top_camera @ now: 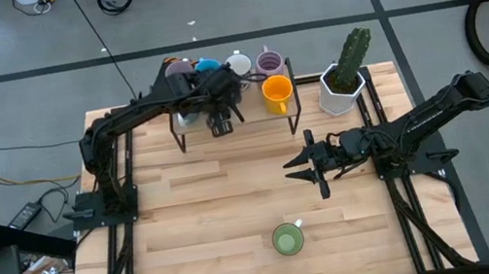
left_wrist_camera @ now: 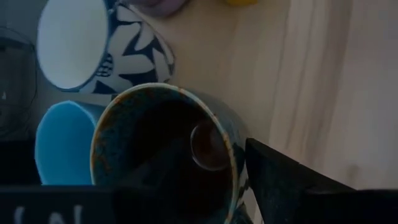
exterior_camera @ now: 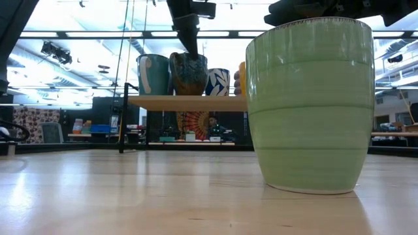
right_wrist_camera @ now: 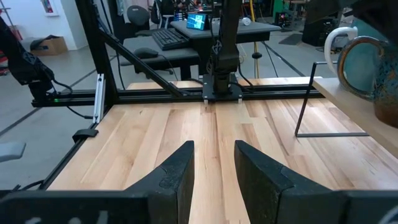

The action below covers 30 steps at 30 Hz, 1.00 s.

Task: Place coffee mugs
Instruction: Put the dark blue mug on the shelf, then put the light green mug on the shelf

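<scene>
Left gripper (top_camera: pixel 219 121) sits over the wooden shelf (top_camera: pixel 251 116), one finger down inside the dark brown mug (left_wrist_camera: pixel 168 155), fingers parted, gripping nothing. Right gripper (top_camera: pixel 304 170) waits mid-table, partly open and empty. Green mug (top_camera: pixel 287 239) stands alone near the table's front edge.

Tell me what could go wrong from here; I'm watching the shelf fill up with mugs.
The left gripper has one finger inside the dark mug and one outside; lifting off-line could tip it. That mug stands close to the blue mug and patterned mug, so a nudge could knock them. The green mug waits alone on the table; the shelf looks crowded.
</scene>
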Available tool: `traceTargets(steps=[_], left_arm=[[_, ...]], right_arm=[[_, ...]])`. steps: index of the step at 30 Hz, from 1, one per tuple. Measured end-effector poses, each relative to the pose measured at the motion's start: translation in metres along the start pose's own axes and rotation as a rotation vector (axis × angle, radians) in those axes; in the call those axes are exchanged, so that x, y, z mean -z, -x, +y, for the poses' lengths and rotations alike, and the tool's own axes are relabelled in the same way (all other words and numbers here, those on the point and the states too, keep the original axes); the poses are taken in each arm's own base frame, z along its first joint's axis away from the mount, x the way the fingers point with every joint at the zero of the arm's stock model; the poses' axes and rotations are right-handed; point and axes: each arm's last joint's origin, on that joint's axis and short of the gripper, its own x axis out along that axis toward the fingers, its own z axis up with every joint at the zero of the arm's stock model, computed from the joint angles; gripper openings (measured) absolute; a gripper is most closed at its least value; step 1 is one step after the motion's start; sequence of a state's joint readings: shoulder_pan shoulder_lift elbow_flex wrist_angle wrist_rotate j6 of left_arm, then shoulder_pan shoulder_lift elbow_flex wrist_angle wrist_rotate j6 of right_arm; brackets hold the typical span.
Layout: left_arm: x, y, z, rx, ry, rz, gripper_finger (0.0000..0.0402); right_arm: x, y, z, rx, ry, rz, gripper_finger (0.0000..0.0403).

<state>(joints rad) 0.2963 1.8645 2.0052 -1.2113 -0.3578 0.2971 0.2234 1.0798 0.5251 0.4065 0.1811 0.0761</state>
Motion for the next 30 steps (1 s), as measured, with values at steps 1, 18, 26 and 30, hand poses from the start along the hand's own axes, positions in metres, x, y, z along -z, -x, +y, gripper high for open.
traceTargets(steps=[1, 18, 26, 30], left_arm=[[0.000, -0.001, 0.002, -0.005, 0.008, -0.003, 0.0172], [-0.003, 0.003, 0.003, -0.039, -0.008, -0.038, 0.0171], [-0.006, 0.063, -0.011, -0.125, -0.090, -0.239, 0.0171], [0.008, 0.106, -0.011, -0.123, -0.052, -0.355, 0.0171]], right_arm=[[0.000, 0.000, 0.000, 0.000, 0.000, 0.000, 0.0120], [0.000, 0.000, 0.000, 0.000, 0.000, 0.000, 0.0120], [0.001, 0.000, 0.000, 0.000, 0.001, 0.010, 0.0120], [0.001, 0.000, 0.000, 0.000, 0.001, 0.007, 0.0120]])
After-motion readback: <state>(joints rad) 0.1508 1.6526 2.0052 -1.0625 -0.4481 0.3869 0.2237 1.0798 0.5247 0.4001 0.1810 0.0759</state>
